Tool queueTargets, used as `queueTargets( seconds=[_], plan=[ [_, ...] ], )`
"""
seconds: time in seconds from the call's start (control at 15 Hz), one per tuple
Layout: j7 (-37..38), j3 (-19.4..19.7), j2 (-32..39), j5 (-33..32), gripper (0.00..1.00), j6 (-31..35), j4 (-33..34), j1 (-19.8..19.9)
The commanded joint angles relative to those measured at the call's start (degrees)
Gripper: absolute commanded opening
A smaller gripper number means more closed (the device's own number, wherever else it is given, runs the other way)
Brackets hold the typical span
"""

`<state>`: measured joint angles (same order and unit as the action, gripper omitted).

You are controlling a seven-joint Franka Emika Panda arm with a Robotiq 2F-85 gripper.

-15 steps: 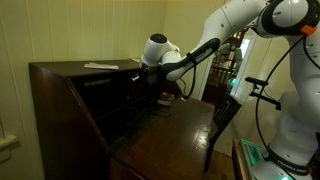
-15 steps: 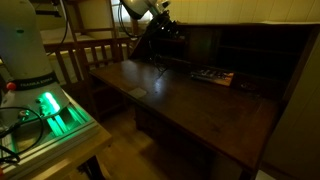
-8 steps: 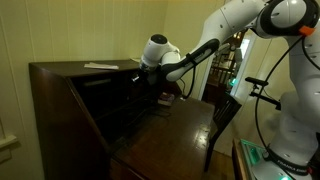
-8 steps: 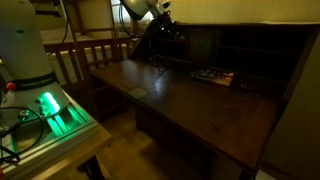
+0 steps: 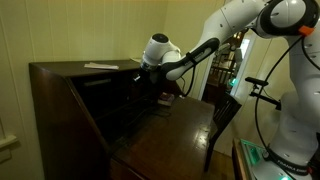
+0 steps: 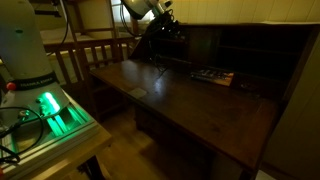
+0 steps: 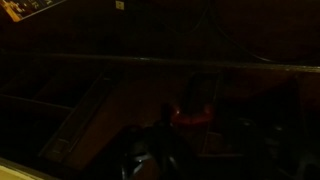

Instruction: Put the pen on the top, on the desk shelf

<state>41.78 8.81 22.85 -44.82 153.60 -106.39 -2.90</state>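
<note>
The tall dark desk shows in both exterior views. Its narrow top [image 5: 62,68] carries a pale thin flat thing [image 5: 100,66]; I cannot tell if that is the pen. My gripper [image 5: 140,80] is at the upper end of the inner compartments, just under the top, and also shows in an exterior view [image 6: 160,30]. The desk shelf [image 6: 240,52] is a thin board in shadow. The wrist view is nearly black: a shelf board [image 7: 160,62] and a small red glow [image 7: 190,115] show. The jaws and anything in them are hidden in the dark.
The wide writing leaf [image 6: 180,105] is folded down; a small flat colourful object [image 6: 212,76] lies on it near the compartments. A wooden chair [image 6: 90,50] stands beside the desk. The robot base with a green-lit unit [image 6: 50,110] is close by.
</note>
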Motion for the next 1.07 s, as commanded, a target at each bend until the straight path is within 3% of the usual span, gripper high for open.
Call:
queueTargets(
  seconds=[0.0,0.73,1.0],
  plan=[
    [-5.4,0.6,-0.2,2.8,0.24,3.5,-1.0,1.7],
    [-7.2,2.1,-3.0,3.1,0.24,8.5,-6.3,6.3],
    [-6.0,3.2,-4.0,1.0,0.24,9.3,-7.0,5.9]
  ],
)
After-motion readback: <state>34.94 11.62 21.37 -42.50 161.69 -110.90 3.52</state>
